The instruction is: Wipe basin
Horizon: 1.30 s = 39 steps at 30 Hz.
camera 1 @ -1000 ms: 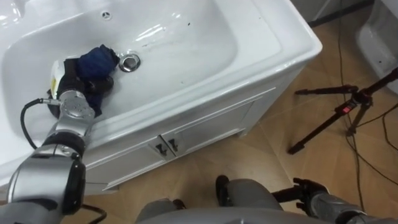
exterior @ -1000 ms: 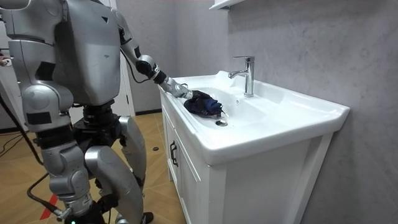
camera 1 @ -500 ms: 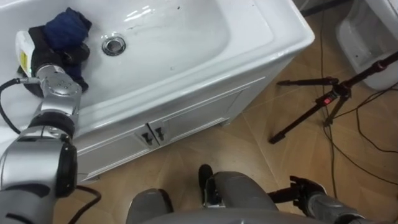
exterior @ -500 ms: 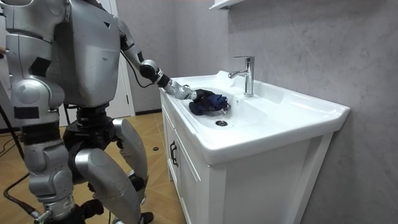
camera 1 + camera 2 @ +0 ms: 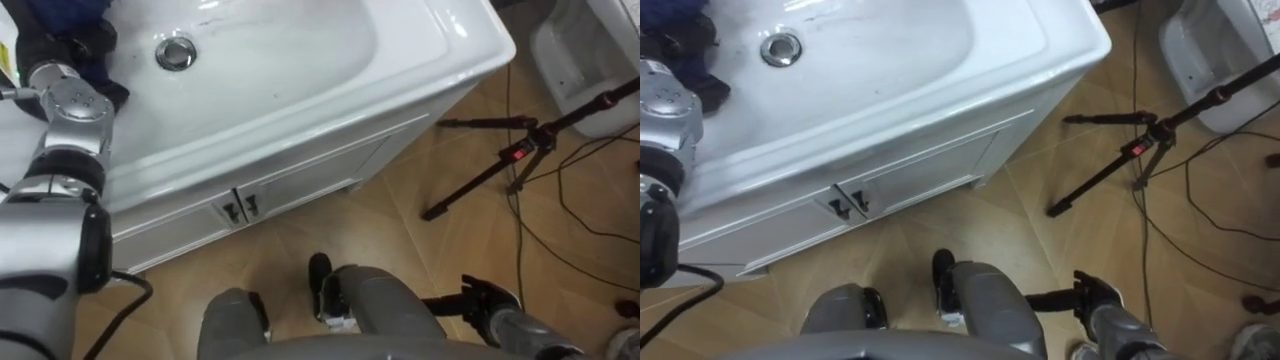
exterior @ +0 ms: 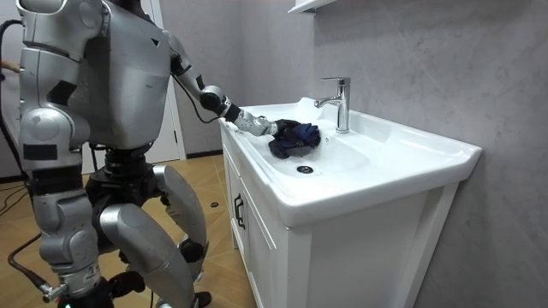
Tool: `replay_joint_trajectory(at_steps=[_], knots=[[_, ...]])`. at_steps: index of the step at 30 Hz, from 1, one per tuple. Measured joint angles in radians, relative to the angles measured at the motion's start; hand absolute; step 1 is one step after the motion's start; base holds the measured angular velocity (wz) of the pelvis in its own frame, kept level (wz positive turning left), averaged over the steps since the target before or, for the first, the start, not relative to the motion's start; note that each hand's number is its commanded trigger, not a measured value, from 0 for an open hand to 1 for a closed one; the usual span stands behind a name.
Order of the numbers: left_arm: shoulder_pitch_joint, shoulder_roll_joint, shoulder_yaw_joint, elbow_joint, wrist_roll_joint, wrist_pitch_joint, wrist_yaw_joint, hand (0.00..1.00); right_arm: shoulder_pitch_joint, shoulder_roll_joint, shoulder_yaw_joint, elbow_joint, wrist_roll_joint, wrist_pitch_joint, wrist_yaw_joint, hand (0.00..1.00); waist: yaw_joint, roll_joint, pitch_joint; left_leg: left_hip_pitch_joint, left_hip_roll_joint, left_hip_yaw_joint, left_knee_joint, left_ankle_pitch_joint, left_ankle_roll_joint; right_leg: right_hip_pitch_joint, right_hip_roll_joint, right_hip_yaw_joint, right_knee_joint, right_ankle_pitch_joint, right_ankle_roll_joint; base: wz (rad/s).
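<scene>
A white basin (image 5: 300, 60) is set in a white cabinet, with its metal drain (image 5: 176, 53) near the view's left. A dark blue cloth (image 5: 80, 12) lies at the basin's far left, cut off by the picture's top edge. My left hand (image 5: 45, 48) is black and curled on the cloth. In the room view the cloth (image 6: 295, 137) lies bunched on the basin's slope just before the faucet (image 6: 341, 103), with my left hand (image 6: 257, 126) at its near side. My right hand (image 5: 485, 300) hangs low at my side above the floor.
The cabinet's two doors (image 5: 238, 208) with small dark handles face me. A black tripod (image 5: 520, 155) and cables lie on the wooden floor to the right. A white fixture (image 5: 590, 50) stands at the far right. I stand at the basin's front, leaning toward it.
My left hand has pushed the cloth from beside the drain up the basin toward the faucet. The eye views have shifted as my head moved.
</scene>
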Motion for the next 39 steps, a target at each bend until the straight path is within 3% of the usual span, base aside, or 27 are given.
replay_joint_trajectory(at_steps=[5,11,19,23,25,28,32,34,37,39], knots=[[-0.002,0.015,-0.011,0.0,-0.001,-0.001,0.0,1.0,0.004,0.0,0.0,0.005,0.01,-0.001,0.021,0.0,-0.008,0.003,0.0018,0.001,0.003,0.0,0.005,-0.002,-0.001,0.0,0.003,0.002,0.0,0.0,0.0,0.0],[-0.003,0.016,-0.053,0.0,-0.001,-0.011,-0.004,1.0,0.002,-0.001,-0.001,0.006,0.03,-0.018,0.039,0.0,-0.031,0.025,0.0164,0.009,0.002,0.008,0.005,-0.005,0.002,0.005,0.003,0.01,0.0,0.001,0.003,-0.03],[-0.003,0.011,-0.109,0.0,0.009,-0.024,-0.008,1.0,0.002,-0.006,-0.001,0.009,0.038,-0.024,0.039,0.0,-0.05,0.048,0.0278,0.021,0.006,0.036,-0.004,-0.006,0.003,-0.002,0.015,0.048,0.001,0.004,0.008,-0.08],[-0.003,0.013,-0.151,0.0,0.018,-0.024,-0.004,1.0,-0.006,-0.015,-0.003,0.011,0.019,-0.022,0.037,0.0,-0.071,0.064,0.0277,0.024,0.001,0.051,-0.004,-0.007,0.005,-0.012,0.007,0.054,0.019,0.004,0.009,-0.1],[-0.005,0.012,-0.208,0.0,0.028,-0.027,-0.004,1.0,-0.019,-0.028,-0.003,0.011,0.017,-0.022,0.041,0.0,-0.105,0.085,0.0265,0.027,-0.001,0.061,-0.003,-0.008,0.011,-0.012,0.002,0.054,0.024,0.003,0.011,-0.06],[-0.005,0.0,-0.246,0.0,0.091,-0.028,-0.013,1.0,-0.024,-0.041,-0.002,0.013,0.017,-0.023,0.05,0.0,-0.131,0.101,0.0269,0.05,-0.002,0.09,-0.006,-0.013,0.017,-0.011,0.003,0.081,0.039,-0.001,0.017,-0.22],[-0.006,-0.005,-0.268,0.0,0.135,-0.033,-0.032,1.0,-0.028,-0.048,-0.002,0.015,0.018,-0.021,0.065,0.0,-0.163,0.104,0.0271,0.075,-0.009,0.123,-0.023,-0.014,0.018,-0.011,0.004,0.11,0.053,-0.005,0.022,-0.24],[-0.013,-0.035,-0.278,0.0,0.134,-0.034,-0.032,1.0,-0.025,-0.052,-0.001,0.023,0.017,-0.018,0.064,0.0,-0.187,0.107,0.0267,0.082,-0.016,0.131,-0.034,-0.012,0.02,-0.011,0.001,0.119,0.054,-0.006,0.024,-0.07],[-0.019,-0.073,-0.293,0.0,0.127,-0.034,-0.061,1.0,-0.027,-0.054,-0.001,0.039,0.017,-0.018,0.064,0.0,-0.194,0.106,0.0267,0.097,-0.017,0.158,-0.04,-0.012,0.022,-0.016,0.003,0.141,0.067,-0.006,0.028,-0.21],[-0.024,-0.084,-0.294,0.0,0.127,-0.038,-0.082,1.0,-0.027,-0.054,-0.001,0.039,0.017,-0.018,0.064,0.0,-0.206,0.105,0.0262,0.096,-0.018,0.169,-0.04,-0.013,0.023,-0.025,0.006,0.151,0.073,-0.006,0.028,-0.14]])
